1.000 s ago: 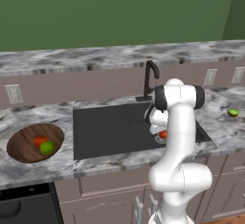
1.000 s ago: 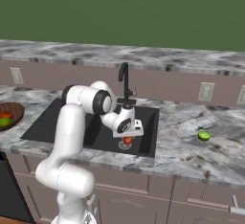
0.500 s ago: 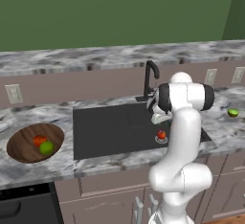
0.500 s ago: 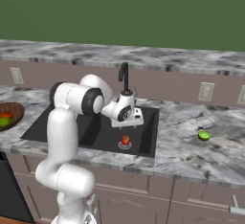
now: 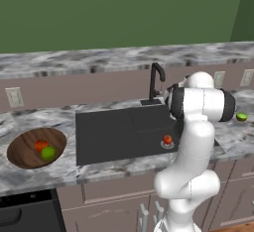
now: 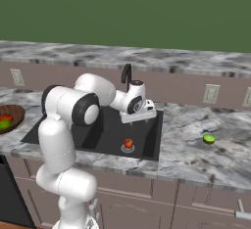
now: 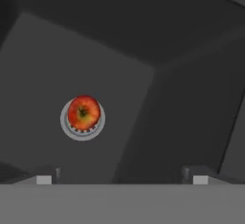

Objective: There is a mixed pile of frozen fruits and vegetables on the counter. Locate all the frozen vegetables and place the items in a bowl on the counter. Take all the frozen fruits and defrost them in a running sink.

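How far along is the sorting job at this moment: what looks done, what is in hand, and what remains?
Done: the red-orange lump and green ball lie in the bowl; the red ball sits on the sink drain. In hand: nothing; the gripper hangs open above it. Left: the flattish green piece on the counter; no water visibly runs.

The arm (image 5: 193,142) is glossy white, built of thick rounded links that swell into bulbous housings at each bend. Broad dark grey to black bands ring the joints; the biggest shows as a black collar around the barrel-shaped elbow. The lowest link widens into a rounded white pedestal. The hand is a white block with a dark round cap on its side, and the gripper (image 6: 138,121) below it is a flat white bar. Its fingertips (image 7: 44,179) are small and dark with pale square faces.
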Robot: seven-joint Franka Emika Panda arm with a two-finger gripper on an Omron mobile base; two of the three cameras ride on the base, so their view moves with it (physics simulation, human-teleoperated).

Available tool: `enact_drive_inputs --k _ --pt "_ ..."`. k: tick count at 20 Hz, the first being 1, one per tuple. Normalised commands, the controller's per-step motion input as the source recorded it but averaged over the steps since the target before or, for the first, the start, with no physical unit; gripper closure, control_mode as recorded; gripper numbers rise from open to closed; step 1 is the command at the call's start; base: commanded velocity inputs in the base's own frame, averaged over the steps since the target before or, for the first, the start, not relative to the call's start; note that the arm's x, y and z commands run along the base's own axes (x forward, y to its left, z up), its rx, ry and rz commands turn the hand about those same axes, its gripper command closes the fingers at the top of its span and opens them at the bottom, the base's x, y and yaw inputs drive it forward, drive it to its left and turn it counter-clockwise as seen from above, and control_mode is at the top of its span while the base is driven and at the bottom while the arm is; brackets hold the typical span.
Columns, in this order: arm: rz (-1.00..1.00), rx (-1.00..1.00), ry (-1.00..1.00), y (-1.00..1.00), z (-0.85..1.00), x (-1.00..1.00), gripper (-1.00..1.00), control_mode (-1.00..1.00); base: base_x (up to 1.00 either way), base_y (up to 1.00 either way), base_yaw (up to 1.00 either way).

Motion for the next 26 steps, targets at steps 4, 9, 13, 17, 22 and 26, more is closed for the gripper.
enact_drive_inputs --k 4,9,13,17,22,26 --pt "0.09 -0.01 0.03 -0.35 0.96 -0.26 -1.00 -1.00 0.00 0.00 0.00" --pt "0.02 0.00 0.09 -0.53 0.85 -0.23 -1.00 -1.00 0.00 0.00 0.00" --pt "0.00 0.00 0.06 -0.69 0.56 -0.29 -1.00 -1.00 0.00 0.00 0.00" --pt "0.00 0.00 0.05 -0.71 0.50 -0.30 -1.00 -1.00 0.00 0.00 0.00" --pt "-0.01 0.00 0.07 -0.76 0.36 -0.29 -1.00 -1.00 0.00 0.00 0.00" --pt "-0.03 0.00 0.02 -0.77 0.06 -0.40 -1.00 -1.00 0.00 0.00 0.00"
